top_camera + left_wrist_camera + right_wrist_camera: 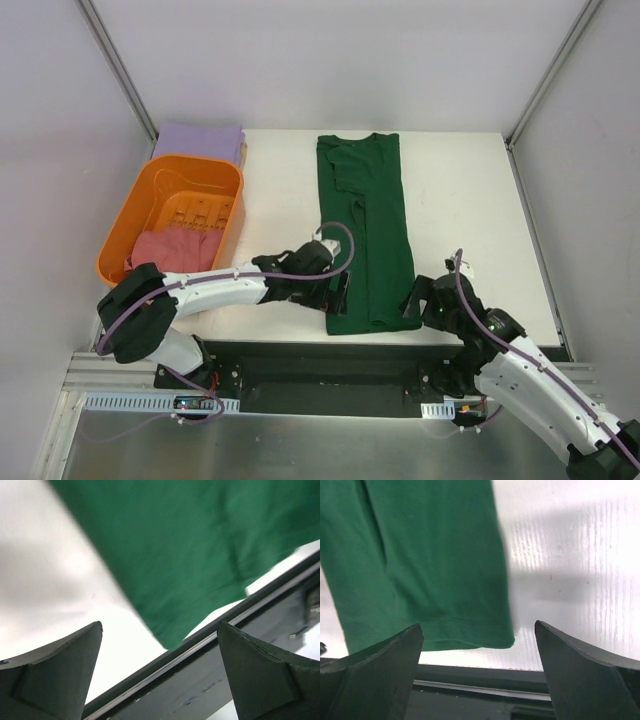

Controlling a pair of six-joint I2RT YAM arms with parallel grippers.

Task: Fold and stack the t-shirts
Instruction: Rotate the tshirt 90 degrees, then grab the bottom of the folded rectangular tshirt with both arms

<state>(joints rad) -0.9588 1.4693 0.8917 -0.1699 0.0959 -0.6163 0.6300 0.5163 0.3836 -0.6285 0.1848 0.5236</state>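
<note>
The dark green t-shirt (pixel 367 225) lies flat on the white table, folded into a long strip, collar at the far end. My left gripper (pixel 338 293) is open at its near left hem corner (pixel 175 635), holding nothing. My right gripper (pixel 412 303) is open at the near right hem corner (pixel 502 637), holding nothing. The pinkish-red t-shirt (pixel 172 250) lies crumpled in the orange basket (pixel 130 215). The pale lavender t-shirt (pixel 200 140) lies folded behind the basket at the far left.
The table's near edge and a dark metal rail (pixel 380 345) run just below both grippers. The basket stands at the table's left side. White walls enclose the table on three sides.
</note>
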